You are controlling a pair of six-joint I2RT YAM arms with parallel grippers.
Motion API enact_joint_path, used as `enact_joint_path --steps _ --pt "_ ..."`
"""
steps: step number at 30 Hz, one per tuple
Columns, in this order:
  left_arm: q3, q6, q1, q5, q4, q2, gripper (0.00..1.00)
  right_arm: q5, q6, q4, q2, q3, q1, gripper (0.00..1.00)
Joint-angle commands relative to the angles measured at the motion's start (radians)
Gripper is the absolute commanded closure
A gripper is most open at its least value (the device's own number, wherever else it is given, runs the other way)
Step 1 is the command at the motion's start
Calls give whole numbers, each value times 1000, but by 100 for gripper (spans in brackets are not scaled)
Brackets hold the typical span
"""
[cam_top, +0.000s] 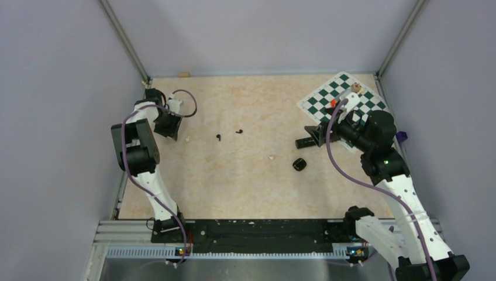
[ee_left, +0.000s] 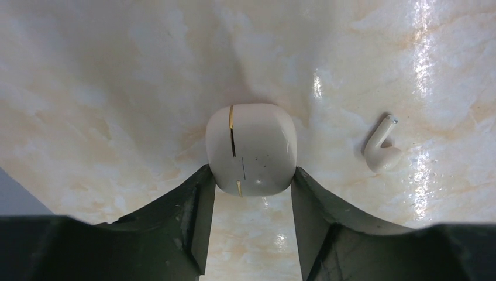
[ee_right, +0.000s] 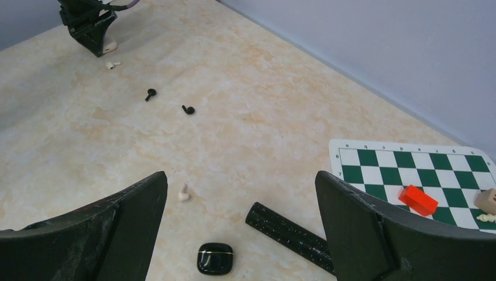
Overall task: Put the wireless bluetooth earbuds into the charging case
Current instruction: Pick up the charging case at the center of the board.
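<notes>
Two tiny black earbuds lie on the table's middle, apart from both grippers; they also show in the right wrist view. The glossy black charging case lies shut on the table, right of centre, just below my right gripper in its wrist view. My right gripper is wide open and empty above the table. My left gripper is at the far left, its fingers touching both sides of a cream-coloured case.
A long black cylinder lies beside the black case. A cream earbud lies near it, another next to the left gripper. A green chessboard with a red block is at the far right. Purple walls enclose the table.
</notes>
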Motion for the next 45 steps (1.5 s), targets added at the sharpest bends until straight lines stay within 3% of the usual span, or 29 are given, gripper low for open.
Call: enact_joint_path --steps 1,8,10,18,23,27,33,37,45 --pt "40 12 5 -5 4 27 52 -24 -2 39 -7 -1 9 4" --pt "46 9 4 8 9 22 81 -32 8 45 0 -4 9 5" --pt "50 7 5 36 -1 0 84 -40 11 46 4 -4 8 5" --pt "54 85 -34 373 -124 -242 84 -125 94 39 82 65 9 5" --pt "50 105 -165 521 -165 -396 83 -319 121 61 163 145 9 8" --pt "84 87 -349 581 -191 -474 83 -469 74 136 199 162 9 8" --pt "197 37 -592 650 -184 -452 82 -438 -38 269 135 23 9 7" --pt "244 -5 -686 668 -153 -398 83 -408 -192 95 106 16 3 10" --pt "246 -43 -805 754 -112 -319 83 -385 -333 -77 64 9 -28 11"
